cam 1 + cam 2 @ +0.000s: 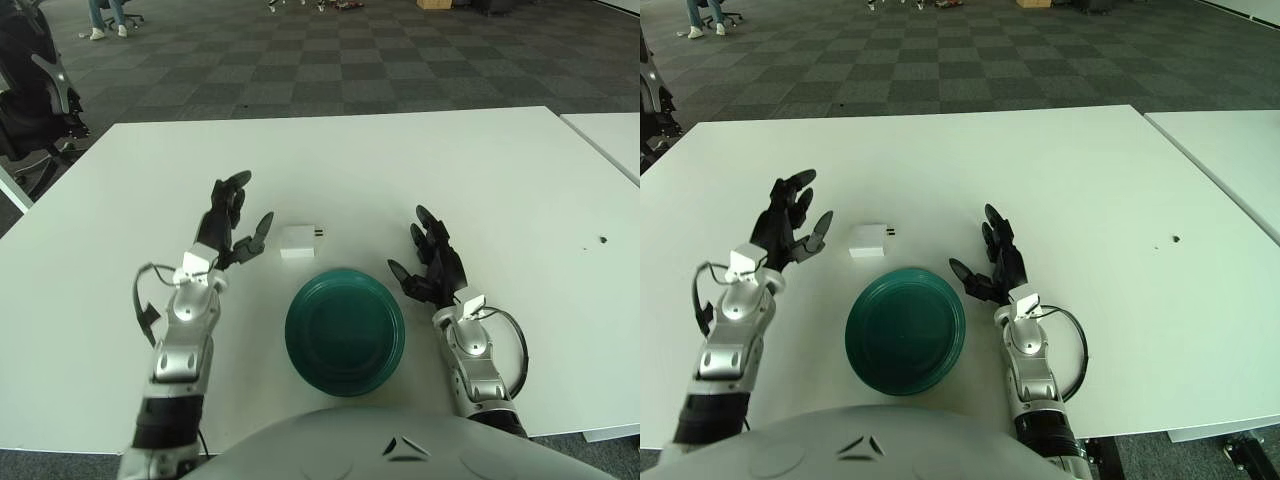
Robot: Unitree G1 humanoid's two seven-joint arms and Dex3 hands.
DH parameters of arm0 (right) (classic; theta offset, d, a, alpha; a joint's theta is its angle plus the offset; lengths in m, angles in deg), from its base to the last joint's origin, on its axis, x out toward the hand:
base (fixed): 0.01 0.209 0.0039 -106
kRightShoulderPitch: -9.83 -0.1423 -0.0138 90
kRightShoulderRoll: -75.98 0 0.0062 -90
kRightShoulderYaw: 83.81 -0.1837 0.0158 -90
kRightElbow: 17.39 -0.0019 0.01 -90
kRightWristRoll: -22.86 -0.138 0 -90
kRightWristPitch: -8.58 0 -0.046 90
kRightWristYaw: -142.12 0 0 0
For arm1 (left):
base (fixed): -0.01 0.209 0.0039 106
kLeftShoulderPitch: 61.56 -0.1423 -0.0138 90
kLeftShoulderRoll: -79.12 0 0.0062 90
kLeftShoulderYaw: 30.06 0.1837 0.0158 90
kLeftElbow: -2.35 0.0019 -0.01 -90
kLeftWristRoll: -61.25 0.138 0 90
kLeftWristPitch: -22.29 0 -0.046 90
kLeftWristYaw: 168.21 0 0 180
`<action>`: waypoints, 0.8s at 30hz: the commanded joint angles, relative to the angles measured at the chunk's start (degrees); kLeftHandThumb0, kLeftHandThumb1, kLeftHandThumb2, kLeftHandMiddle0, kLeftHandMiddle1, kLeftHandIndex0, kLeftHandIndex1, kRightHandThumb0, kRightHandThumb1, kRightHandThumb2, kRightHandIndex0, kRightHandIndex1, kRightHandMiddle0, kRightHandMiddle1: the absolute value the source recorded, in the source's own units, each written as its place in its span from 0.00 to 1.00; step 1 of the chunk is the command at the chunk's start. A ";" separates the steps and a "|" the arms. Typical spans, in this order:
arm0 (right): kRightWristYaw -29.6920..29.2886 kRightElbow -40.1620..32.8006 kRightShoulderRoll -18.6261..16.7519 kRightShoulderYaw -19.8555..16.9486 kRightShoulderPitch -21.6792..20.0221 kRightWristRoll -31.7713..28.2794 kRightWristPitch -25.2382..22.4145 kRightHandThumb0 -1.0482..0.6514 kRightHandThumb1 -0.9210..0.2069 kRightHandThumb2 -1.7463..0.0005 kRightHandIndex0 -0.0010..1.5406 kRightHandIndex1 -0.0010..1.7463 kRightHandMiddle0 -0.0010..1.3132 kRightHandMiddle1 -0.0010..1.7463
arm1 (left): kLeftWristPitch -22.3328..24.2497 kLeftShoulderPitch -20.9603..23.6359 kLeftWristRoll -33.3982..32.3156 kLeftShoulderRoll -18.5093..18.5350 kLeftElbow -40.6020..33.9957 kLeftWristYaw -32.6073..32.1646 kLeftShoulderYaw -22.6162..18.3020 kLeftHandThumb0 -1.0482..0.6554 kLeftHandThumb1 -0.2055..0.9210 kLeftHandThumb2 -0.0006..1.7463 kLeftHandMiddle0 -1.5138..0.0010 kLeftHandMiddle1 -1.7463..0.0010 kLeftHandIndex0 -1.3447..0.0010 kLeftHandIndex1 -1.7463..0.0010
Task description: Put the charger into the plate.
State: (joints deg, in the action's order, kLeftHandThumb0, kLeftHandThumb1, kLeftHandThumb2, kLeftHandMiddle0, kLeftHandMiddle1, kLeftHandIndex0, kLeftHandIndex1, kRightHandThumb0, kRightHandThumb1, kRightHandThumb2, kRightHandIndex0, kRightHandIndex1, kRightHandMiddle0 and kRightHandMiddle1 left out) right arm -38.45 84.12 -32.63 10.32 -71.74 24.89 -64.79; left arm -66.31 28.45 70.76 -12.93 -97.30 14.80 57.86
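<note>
A small white charger (298,240) lies on the white table (450,170) just behind a dark green plate (345,330). The charger is outside the plate. My left hand (232,222) is a little to the left of the charger, fingers spread and holding nothing, not touching it. My right hand (430,262) shows just right of the plate with its fingers spread and empty. The same scene shows in the right eye view, with the charger (868,240) behind the plate (906,328).
A second white table (610,135) stands at the right, with a narrow gap between. A small dark speck (602,240) lies on the table at far right. An office chair (35,100) stands off the left edge. Carpeted floor lies beyond.
</note>
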 commanded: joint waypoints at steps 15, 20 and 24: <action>-2.71 9.35 -2.07 0.58 2.33 1.46 -5.36 0.11 0.27 0.73 0.08 0.00 0.00 0.21 | -13.55 13.01 24.63 21.91 12.17 14.95 17.06 0.02 1.00 0.22 0.82 0.99 1.00 0.43; -3.06 9.35 -2.21 0.64 2.26 1.63 -5.56 0.11 0.26 0.74 0.08 0.00 0.00 0.21 | -16.09 17.18 25.66 22.47 16.16 19.74 20.47 0.02 1.00 0.20 0.84 1.00 1.00 0.43; -3.21 9.31 -2.63 0.36 2.24 1.05 -5.97 0.12 0.26 0.74 0.08 0.00 0.00 0.22 | -18.48 21.86 29.10 21.63 21.55 22.19 24.87 0.01 1.00 0.19 0.85 1.00 1.00 0.44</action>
State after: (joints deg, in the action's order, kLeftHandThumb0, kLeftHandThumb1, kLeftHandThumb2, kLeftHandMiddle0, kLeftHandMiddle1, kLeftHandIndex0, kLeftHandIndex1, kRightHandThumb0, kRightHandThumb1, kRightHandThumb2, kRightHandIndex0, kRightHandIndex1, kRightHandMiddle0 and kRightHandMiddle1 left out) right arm -41.62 86.46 -33.86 10.21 -73.88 26.39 -64.84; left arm -82.94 45.76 97.58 8.36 -79.24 35.07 80.18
